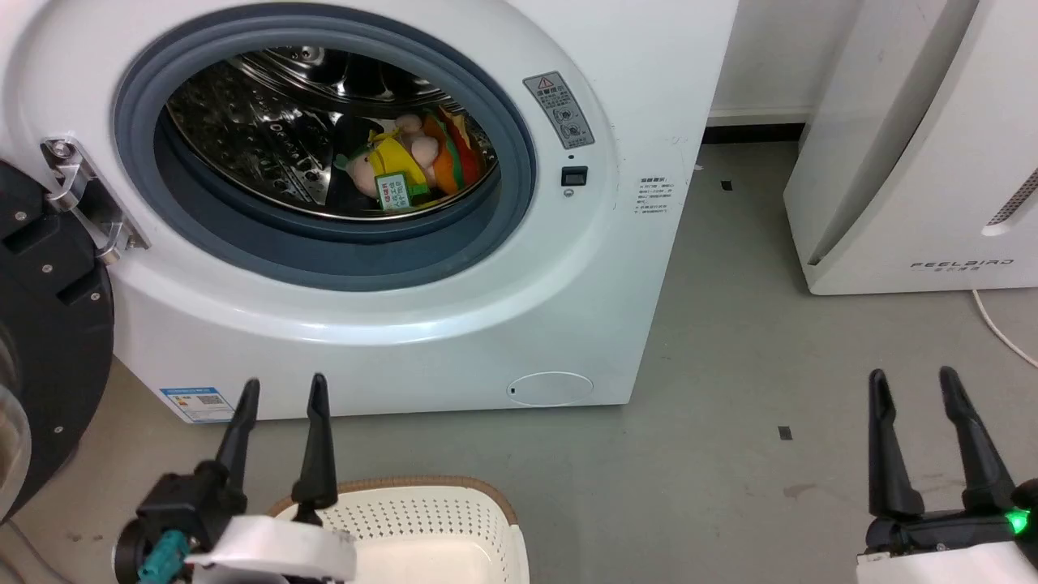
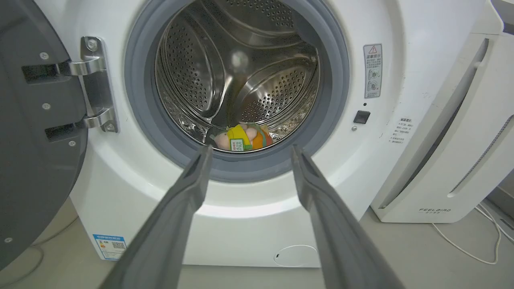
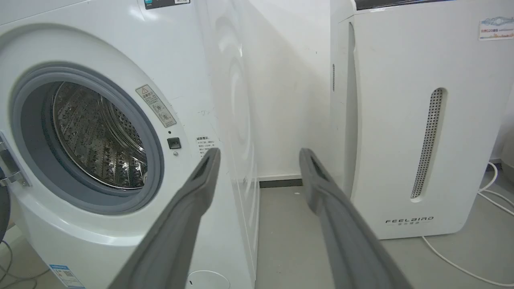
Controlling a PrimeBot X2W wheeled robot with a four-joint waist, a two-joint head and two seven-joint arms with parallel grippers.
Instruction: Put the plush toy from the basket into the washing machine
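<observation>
Washing machine (image 1: 389,341) has its door (image 1: 49,341) open at 9 o'clock, basket (image 1: 486,491) below, hamburger plush toy (image 1: 413,162) low in the drum (image 1: 243,113) near 6 o'clock, left pincer (image 1: 284,385) and right pincer (image 1: 912,375) both spread empty, so I'd just back off clear of that door.

the one brand that reads clearly is "feelbird", in grey lettering (image 1: 961,264) low on the white appliance (image 1: 892,162) at the right of the head view; the smaller line beneath it is too fine to read. on the washing machine (image 1: 649,81), upper right of the porthole, a grey sticker (image 1: 558,109) bears a warning triangle and two round pictograms. right of it, a small block of print (image 1: 653,195) is illegible. at lower left a blue label (image 1: 197,403) carries a qr code. the plush toy (image 1: 422,154) has a green-white tag (image 1: 395,192) with red and green characters, unreadable.
</observation>
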